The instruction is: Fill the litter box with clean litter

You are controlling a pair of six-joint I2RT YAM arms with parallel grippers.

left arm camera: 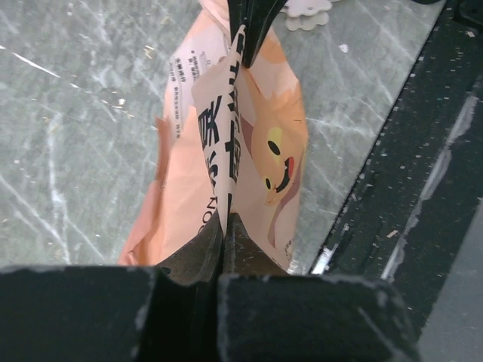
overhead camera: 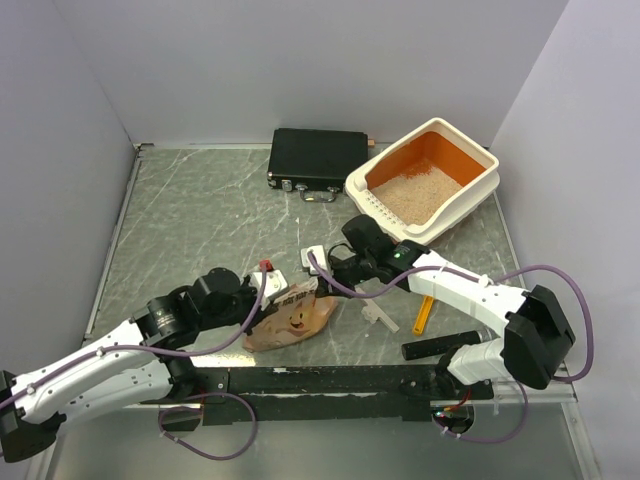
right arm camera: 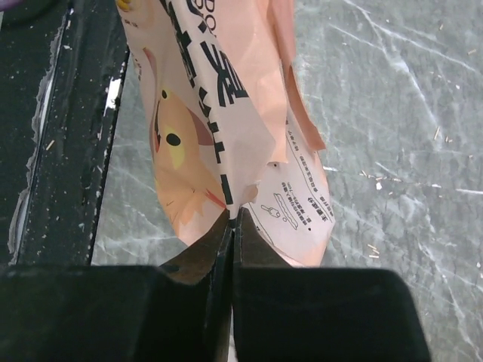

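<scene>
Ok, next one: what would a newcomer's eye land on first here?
The crumpled orange bag near the front middle of the table, pinched at opposite ends by the left gripper and the right gripper. Then the litter box at the back right, its orange floor partly covered with tan litter, a black case beside it.

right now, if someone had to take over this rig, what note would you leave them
Left gripper: shut on one edge of the paper bag.
Right gripper: shut on the opposite edge of the paper bag.
Paper bag: low by the near rail, between the arms.
Litter box: far right of the table, apart from the bag.
Done: clean litter covers the grille-side part of the box; the orange floor at its far end is bare.
Left: probably lift the bag over to the box and pour more.
</scene>
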